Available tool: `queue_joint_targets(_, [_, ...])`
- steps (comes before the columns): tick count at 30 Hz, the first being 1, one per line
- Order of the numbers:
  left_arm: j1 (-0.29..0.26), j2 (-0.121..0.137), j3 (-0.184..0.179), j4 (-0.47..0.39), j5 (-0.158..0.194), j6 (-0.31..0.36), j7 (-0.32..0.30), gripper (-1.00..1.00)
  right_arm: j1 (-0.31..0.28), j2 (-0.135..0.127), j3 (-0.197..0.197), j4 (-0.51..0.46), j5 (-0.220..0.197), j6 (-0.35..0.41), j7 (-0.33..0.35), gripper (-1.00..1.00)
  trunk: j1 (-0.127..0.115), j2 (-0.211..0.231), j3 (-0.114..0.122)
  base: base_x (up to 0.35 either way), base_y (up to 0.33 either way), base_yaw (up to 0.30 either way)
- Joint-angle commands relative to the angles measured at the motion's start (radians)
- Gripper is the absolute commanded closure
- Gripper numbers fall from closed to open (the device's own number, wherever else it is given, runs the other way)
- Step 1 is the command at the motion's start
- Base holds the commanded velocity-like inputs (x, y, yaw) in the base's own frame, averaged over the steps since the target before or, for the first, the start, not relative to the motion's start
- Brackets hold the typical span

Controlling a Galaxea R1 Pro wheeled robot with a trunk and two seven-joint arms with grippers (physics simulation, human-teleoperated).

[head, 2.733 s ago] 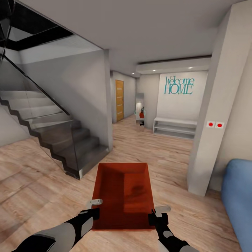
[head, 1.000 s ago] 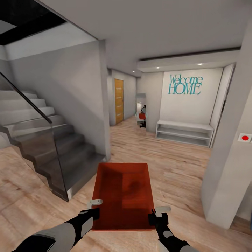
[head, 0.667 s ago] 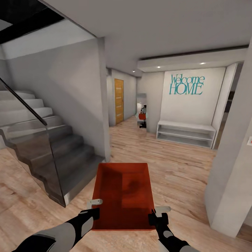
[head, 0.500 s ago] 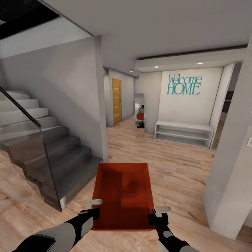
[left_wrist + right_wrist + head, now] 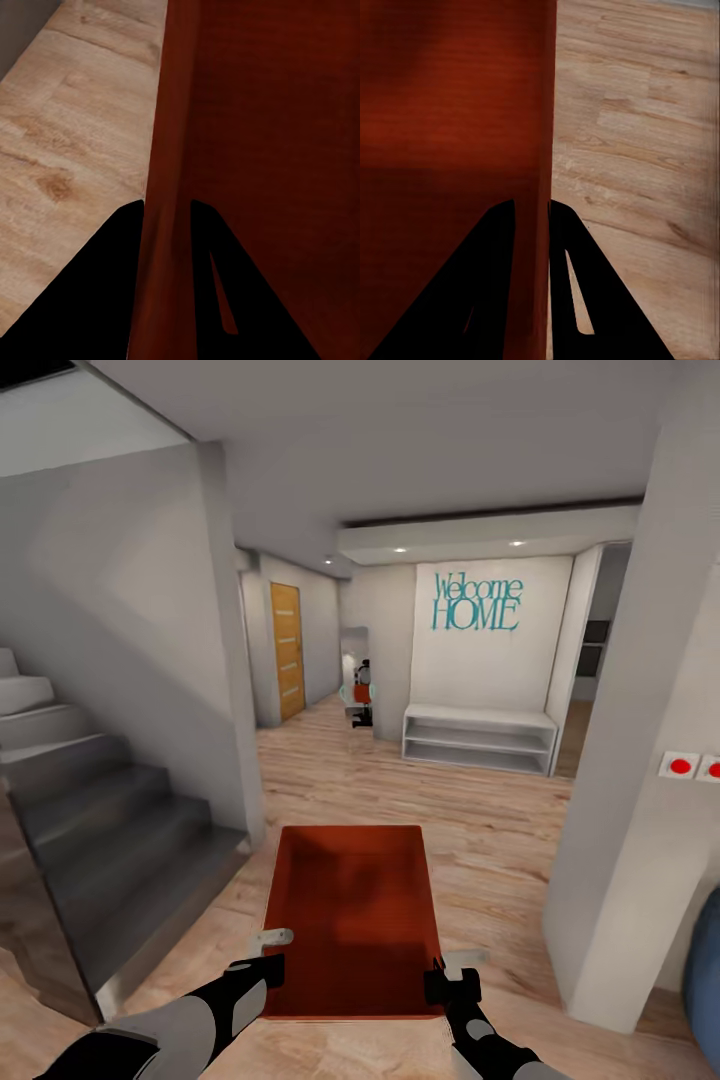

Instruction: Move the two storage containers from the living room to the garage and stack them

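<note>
Head view: one bin (image 5: 352, 920), orange-red, lidless, carried level out front between both arms, above the wood-plank floor (image 5: 490, 830). Left gripper (image 5: 262, 956) pinches the bin's left wall near the close corner; right gripper (image 5: 447, 972) pinches the right wall likewise. Left wrist view confirms: dark fingers (image 5: 97, 292) sit either side of the bin wall (image 5: 169, 187), pressed on it. Right wrist view, same: fingers (image 5: 487, 285) straddle the wall (image 5: 536, 150).

Surroundings: grey stairs (image 5: 90, 800) to the left, a white wall edge (image 5: 235, 660) beside them, close to the bin's far left corner. Pale pillar (image 5: 640, 760) to the right with two red buttons (image 5: 692, 766). Blue object (image 5: 705, 970) at the right edge, past the pillar; kind unclear. Open floor between stairs and pillar. Farther ahead: white low shelf (image 5: 480, 738) under teal "Welcome HOME" lettering (image 5: 477, 602), wooden door (image 5: 286, 650) down the corridor, narrow mirror (image 5: 356, 678) beside it.
</note>
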State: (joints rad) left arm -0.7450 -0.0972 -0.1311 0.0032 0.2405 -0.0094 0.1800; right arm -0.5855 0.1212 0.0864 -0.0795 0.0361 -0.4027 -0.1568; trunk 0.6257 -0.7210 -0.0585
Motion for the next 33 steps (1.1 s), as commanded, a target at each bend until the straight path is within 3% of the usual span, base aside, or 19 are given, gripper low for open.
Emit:
queue_joint_targets(1, [-0.002, 0.004, 0.047, -0.003, 0.0, -0.001, 0.009, 1.0, 0.0, -0.008, 0.006, 0.006, -0.013, -0.004, -0.013, 1.0, 0.001, -0.001, -0.002, 0.323, 0.0, -0.283])
queue_joint_targets(6, [-0.002, 0.004, 0.047, -0.003, 0.0, -0.001, 0.008, 1.0, 0.0, -0.009, 0.006, 0.006, -0.013, -0.004, -0.013, 1.0, 0.001, -0.001, -0.002, 0.323, 0.0, -0.159])
queue_joint_targets(33, [-0.002, 0.004, 0.047, -0.003, 0.0, -0.001, 0.007, 1.0, 0.0, -0.009, 0.006, 0.006, -0.013, -0.004, -0.012, 1.0, 0.001, -0.001, -0.002, 0.323, 0.0, -0.002])
